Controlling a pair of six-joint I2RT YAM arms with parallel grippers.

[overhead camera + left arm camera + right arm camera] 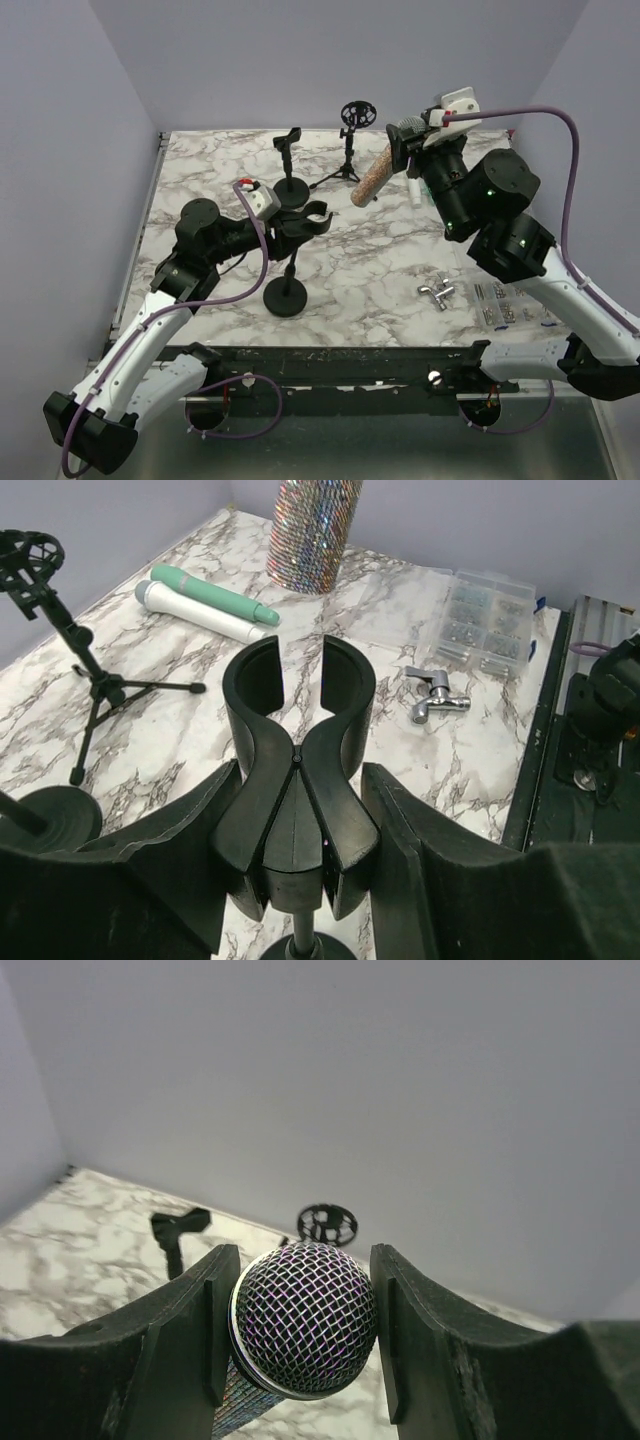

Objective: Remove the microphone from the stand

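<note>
The glitter-covered microphone (372, 178) hangs tilted in the air over the back of the table, clear of the stand. My right gripper (408, 135) is shut on its mesh head (305, 1320), one finger on each side. In the left wrist view the microphone's sparkling body (315, 530) hangs at the top. The black stand (285, 298) with a round base is at front centre, and its U-shaped clip (298, 710) is empty. My left gripper (300, 780) is opening round the base of that clip, its fingers (180, 870) on either side.
A second round-base stand (290, 190) and a tripod stand with a ring mount (355, 115) are at the back. A white microphone (195, 610) and a green one (215, 593) lie on the marble. A metal tap (437, 292) and a clear parts box (500, 300) sit at front right.
</note>
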